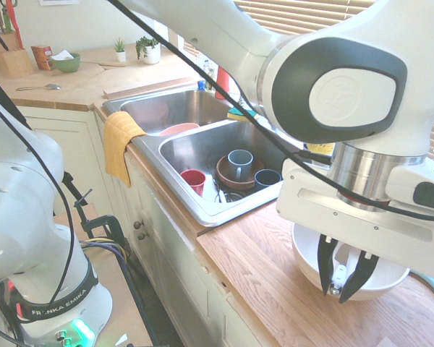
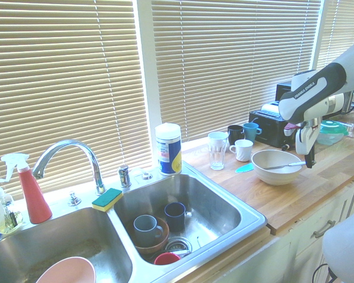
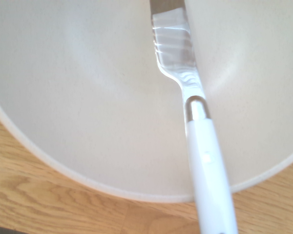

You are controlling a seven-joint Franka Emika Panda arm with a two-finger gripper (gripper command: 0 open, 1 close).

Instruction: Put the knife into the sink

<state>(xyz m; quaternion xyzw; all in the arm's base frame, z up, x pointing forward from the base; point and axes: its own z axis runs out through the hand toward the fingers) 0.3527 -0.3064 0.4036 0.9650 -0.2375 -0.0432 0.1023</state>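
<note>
White-handled knife [image 3: 205,161] rests slanted in a bowl, well apart from the steel sink [image 2: 236,218].

first: behind arm, near | second: across sink [image 2: 224,230], far | wrist: close, downward

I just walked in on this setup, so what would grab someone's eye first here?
The big white robot arm, its gripper hanging over a cream bowl on the wooden counter, above a white-handled knife that leans on the rim. Beside it, the steel sink holds mugs and bowls.
</note>
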